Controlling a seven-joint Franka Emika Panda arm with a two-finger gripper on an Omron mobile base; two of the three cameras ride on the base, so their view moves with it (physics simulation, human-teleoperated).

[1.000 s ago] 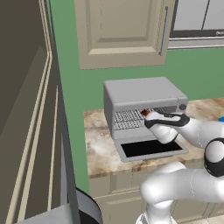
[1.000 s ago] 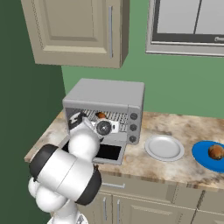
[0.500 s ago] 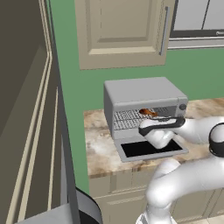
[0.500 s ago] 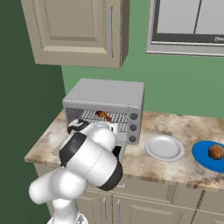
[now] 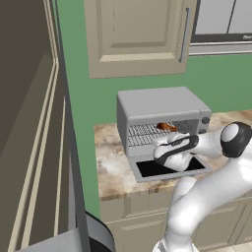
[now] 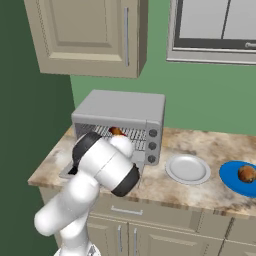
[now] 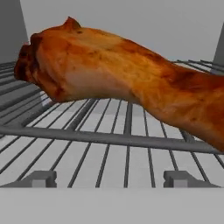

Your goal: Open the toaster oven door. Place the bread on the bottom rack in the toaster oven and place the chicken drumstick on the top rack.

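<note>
The chicken drumstick (image 7: pixel 127 83) lay on the top rack (image 7: pixel 109 140) inside the toaster oven (image 5: pixel 162 106), its long axis running across the opening. The toaster oven door (image 5: pixel 170 170) hung open. The gripper (image 5: pixel 160 140) stood with jaws spread, holding nothing, just in front of the drumstick.

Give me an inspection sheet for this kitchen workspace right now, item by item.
Surface: speckled stone counter over beige cabinets.
Job's things: toaster oven with toaster oven door folded down; chicken drumstick lying on the top rack; bread on the blue plate, not yet in the oven.
Clutter: empty white plate beside the oven.
Grippers: gripper at the oven mouth, open, holding nothing.
Cables: nothing seen.
Surroundings: green wall, beige wall cabinet.
</note>
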